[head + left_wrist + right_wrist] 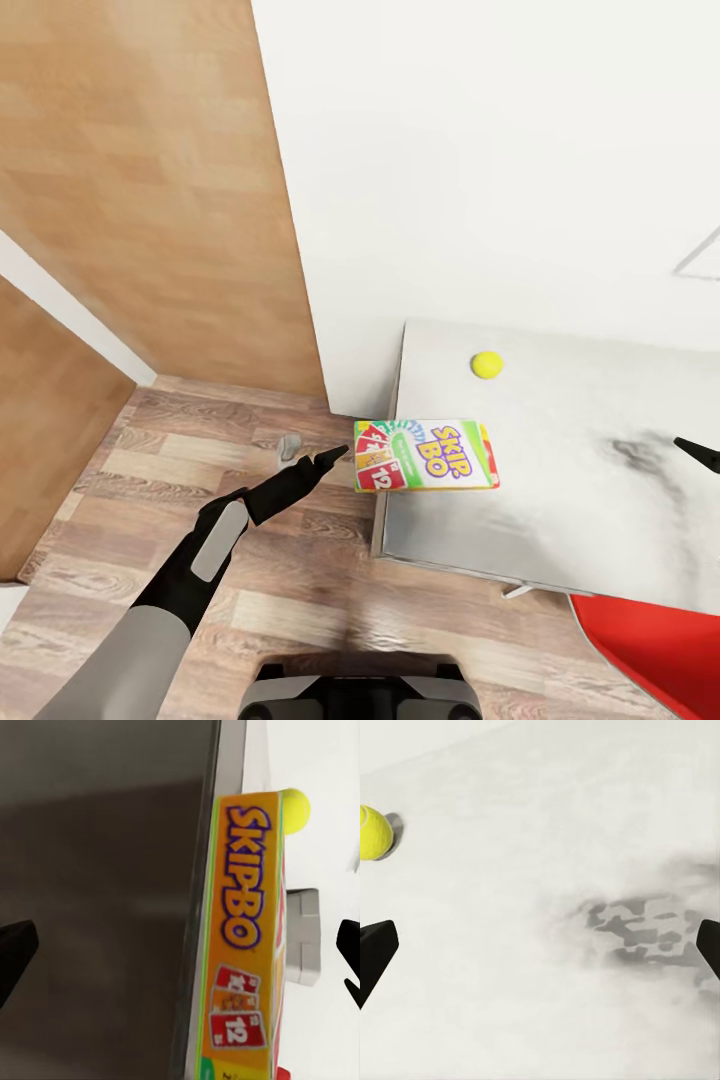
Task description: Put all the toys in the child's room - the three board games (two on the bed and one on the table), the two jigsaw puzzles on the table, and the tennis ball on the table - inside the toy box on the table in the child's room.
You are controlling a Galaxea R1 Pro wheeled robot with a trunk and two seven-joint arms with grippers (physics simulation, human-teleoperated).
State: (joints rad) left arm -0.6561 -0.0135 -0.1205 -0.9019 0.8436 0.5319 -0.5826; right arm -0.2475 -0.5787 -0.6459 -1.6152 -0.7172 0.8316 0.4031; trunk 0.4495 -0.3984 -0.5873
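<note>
Head view: SKIP BO board game (pixel 427 456) lies flat on the table (pixel 560 500) at its left edge, one end hanging over the edge above the wood-plank floor (pixel 150 520). Tennis ball (pixel 487 364) sits on the table further back, near the white wall (pixel 480 150), apart from the box.

Left gripper (pixel 335 457): arm reaches fwd from lower left, dark fingertips right by the overhanging end of the SKIP BO box; contact can't be confirmed from head view. Left wrist view: fingers (pixel 15 952) spread wide, one at each side of the frame, nothing between them pinched. The box (pixel 244 937) is seen edge-on straight ahead between the spread fingers, orange side w/ purple lettering and red cards printed, ball (pixel 295 808) beyond it, table's dark side panel (pixel 97 907) next to the box. Small grey block (pixel 304 937) shows past the box; can't tell what it is.

Right gripper (pixel 700 453): only a dark tip at right edge of head view, over the table top. Right wrist view: fingers (pixel 375 952) wide apart, holding nothing, hovering over the bare table surface (pixel 510 945) w/ a dark mottled patch (pixel 645 922). Ball (pixel 373 832) off to one side, well apart from the fingers.

Red chair (pixel 650 650) at lower right by the table. Wooden wardrobe door (pixel 130 180) at upper left.
</note>
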